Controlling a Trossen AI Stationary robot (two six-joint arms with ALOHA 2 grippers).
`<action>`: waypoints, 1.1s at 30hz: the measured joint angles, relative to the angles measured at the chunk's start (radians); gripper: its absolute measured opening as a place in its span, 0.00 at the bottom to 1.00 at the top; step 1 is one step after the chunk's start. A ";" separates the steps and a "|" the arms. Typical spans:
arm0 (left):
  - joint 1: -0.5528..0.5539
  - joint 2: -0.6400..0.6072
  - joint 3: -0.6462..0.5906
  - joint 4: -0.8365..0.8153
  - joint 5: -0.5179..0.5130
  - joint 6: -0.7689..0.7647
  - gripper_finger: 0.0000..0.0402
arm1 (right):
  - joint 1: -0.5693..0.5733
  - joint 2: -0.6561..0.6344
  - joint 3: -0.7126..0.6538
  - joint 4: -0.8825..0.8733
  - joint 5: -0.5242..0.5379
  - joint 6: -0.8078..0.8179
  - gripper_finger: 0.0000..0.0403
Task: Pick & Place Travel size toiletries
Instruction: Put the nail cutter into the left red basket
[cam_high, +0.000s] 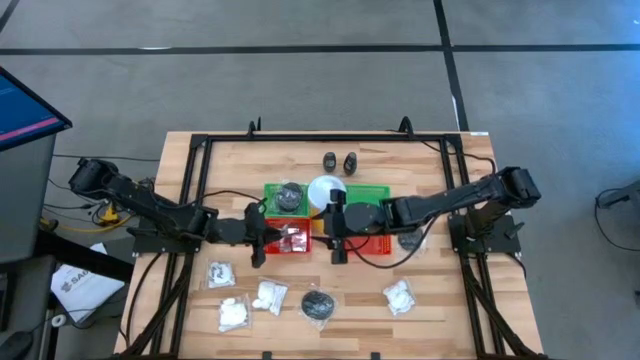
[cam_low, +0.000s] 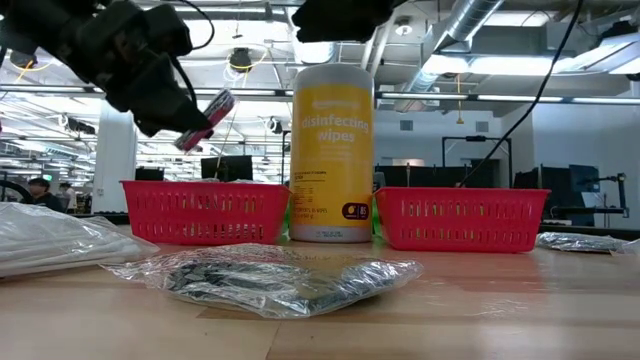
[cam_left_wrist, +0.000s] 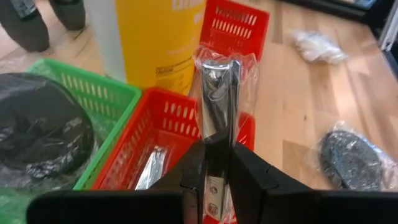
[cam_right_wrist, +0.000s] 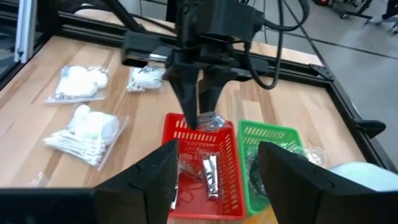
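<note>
Left pincer (cam_left_wrist: 214, 163) clamped on 1 wrapped silvery nail clipper, held upright above red tray (cam_left_wrist: 166, 124); a few more wrapped items lie in the tray below. Right pincer (cam_right_wrist: 214, 168) half open, holding nothing, facing it across that tray.

lab/workshop | ceiling ducts (cam_low: 470, 30) | monitors (cam_low: 225, 166) | concrete floor (cam_high: 300, 25)

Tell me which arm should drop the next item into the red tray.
Left. The left gripper is shut on a clear-wrapped silvery nail clipper directly above the red tray, which already holds wrapped items. The right gripper hangs open and empty nearby.
</note>
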 joint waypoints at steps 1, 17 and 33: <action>0.000 0.000 0.000 -0.008 -0.001 -0.001 0.09 | 0.005 0.000 0.000 -0.004 0.000 0.000 0.51; 0.003 0.057 0.001 -0.065 -0.001 -0.004 0.14 | 0.037 0.000 0.000 -0.148 0.000 0.079 0.46; 0.003 0.064 0.001 -0.063 0.000 -0.018 0.32 | 0.037 0.000 0.000 -0.185 0.000 0.105 0.46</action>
